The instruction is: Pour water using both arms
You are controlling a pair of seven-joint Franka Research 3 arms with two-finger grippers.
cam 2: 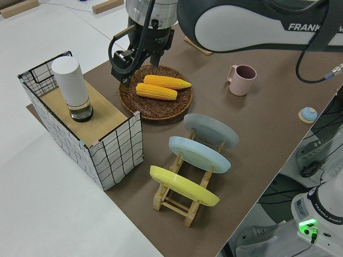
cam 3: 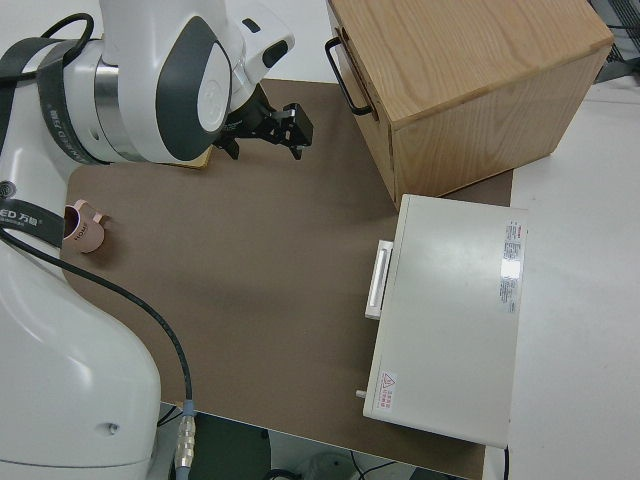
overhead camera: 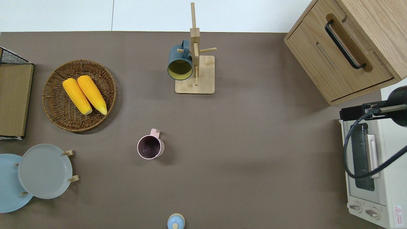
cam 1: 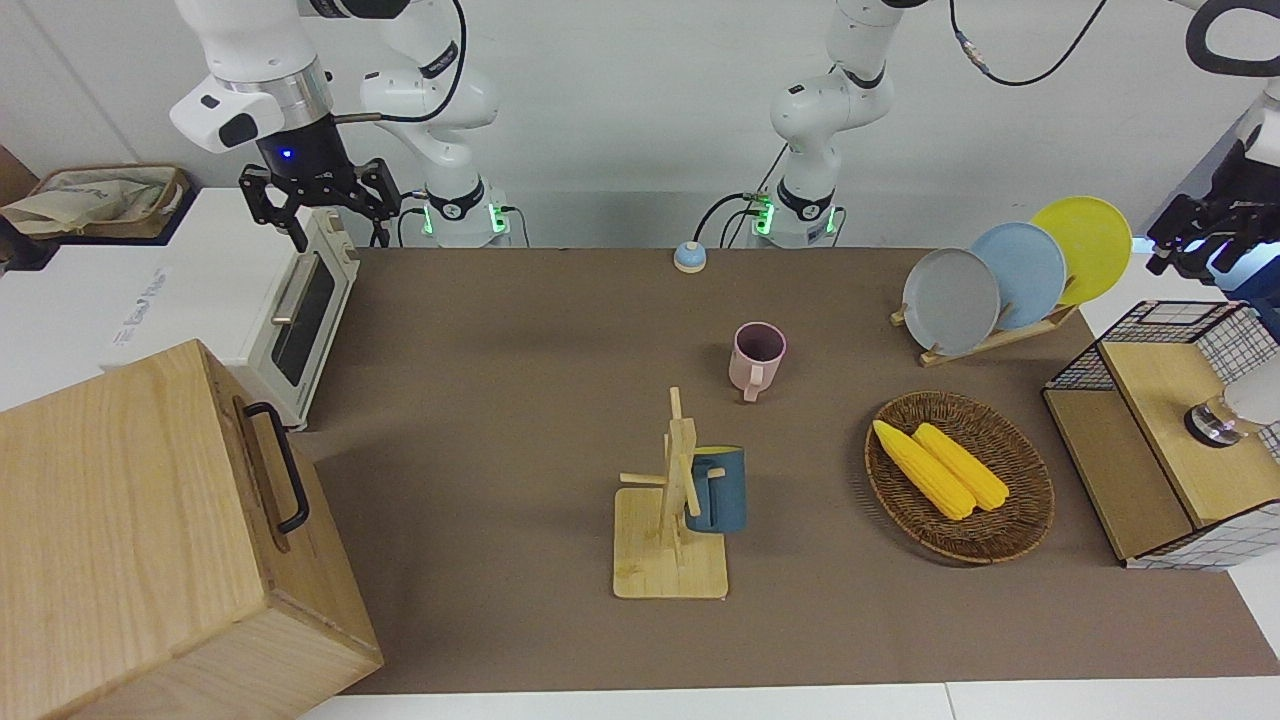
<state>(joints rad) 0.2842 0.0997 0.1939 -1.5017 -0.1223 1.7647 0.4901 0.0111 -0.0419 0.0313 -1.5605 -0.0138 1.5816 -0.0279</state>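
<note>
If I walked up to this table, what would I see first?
Probably the two bright yellow corn cobs lying in a round wicker basket toward the left arm's end of the table. Next, the blue mug hanging on the wooden mug tree, with a pink mug standing upright nearer to the robots, and three coloured plates standing in a rack.

A pink mug [overhead camera: 150, 147] is standing near the middle of the brown table [overhead camera: 254, 143]. At about eleven o'clock from it, two yellow corn cobs [overhead camera: 84, 95] are lying in a woven basket [overhead camera: 57, 108]. At one o'clock, a blue mug [overhead camera: 180, 62] is hanging on a wooden rack [overhead camera: 195, 60]. At three o'clock, something dark, maybe part of an arm [overhead camera: 394, 109], is showing over the white oven [overhead camera: 381, 178].
</note>
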